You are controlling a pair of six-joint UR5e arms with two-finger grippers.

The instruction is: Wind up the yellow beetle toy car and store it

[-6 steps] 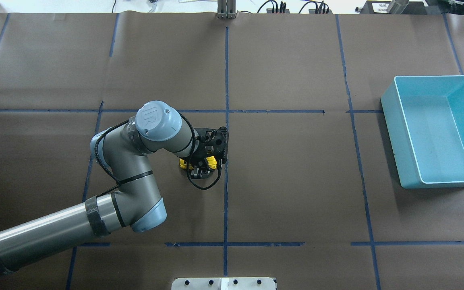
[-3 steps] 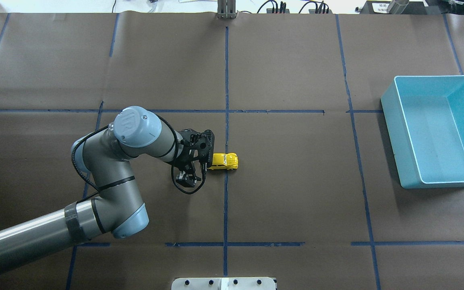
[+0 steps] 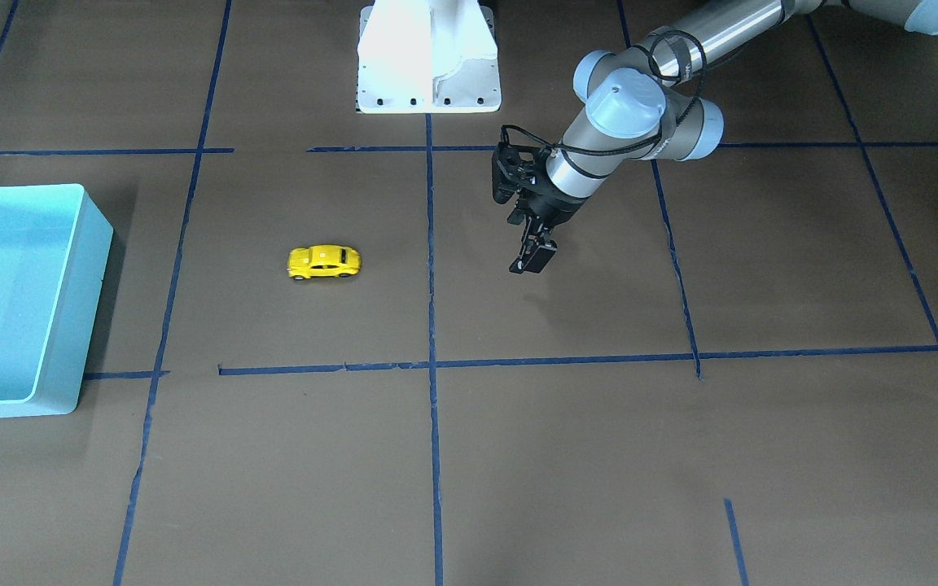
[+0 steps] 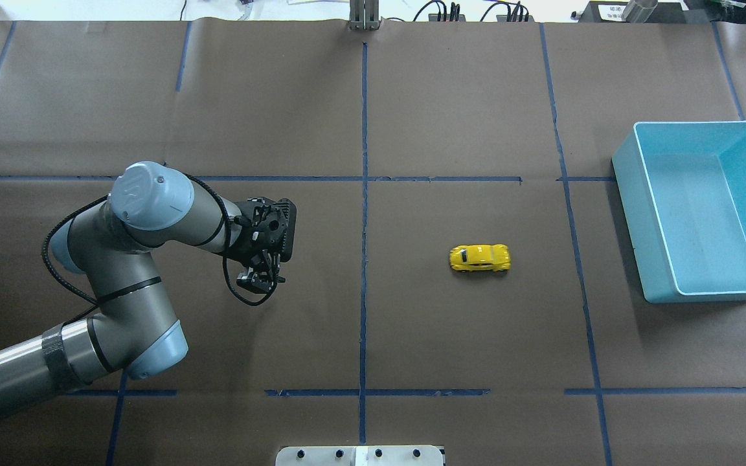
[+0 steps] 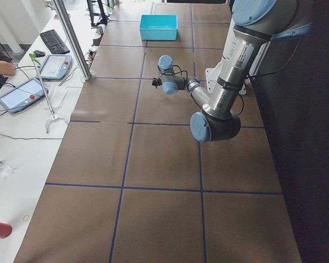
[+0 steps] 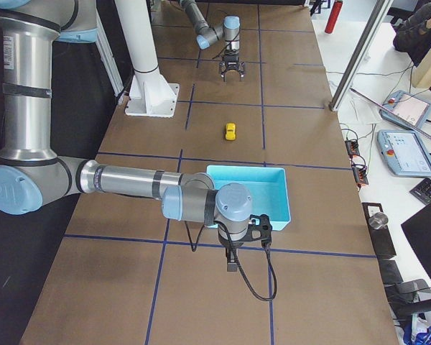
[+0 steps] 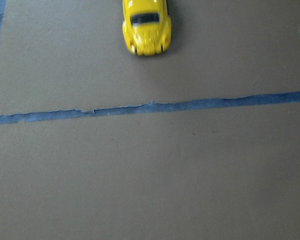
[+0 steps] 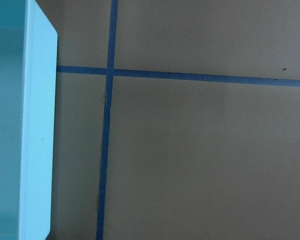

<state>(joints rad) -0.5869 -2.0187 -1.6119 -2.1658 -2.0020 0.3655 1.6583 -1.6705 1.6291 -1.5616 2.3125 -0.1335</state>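
The right gripper (image 6: 232,267) shows only in the exterior right view, low in the frame just in front of the turquoise bin (image 6: 248,167). From there I cannot tell whether its fingers are together or apart, and its own wrist camera shows none of them. That camera catches only one wall of the bin and part of its inside along its left edge, next to crossing blue tape lines (image 8: 107,150).

The front-facing view crops the bin at its left border. The overhead view shows it almost whole at the right edge, with its bare turquoise floor in sight.

The yellow beetle toy car (image 4: 480,258) stands outside the bin on its wheels on the brown paper table cover (image 4: 476,97). In the overhead view it is right of the centre tape line and nearer the bin than the arm. The left wrist camera cuts the car off at the top edge, with one tape line running across below it.

The left gripper (image 4: 259,279) hangs left of centre in the overhead view, well apart from the car. It is small, dark and partly masked by its own body there. In the front-facing view its fingers point down, wide apart, with nothing between them.
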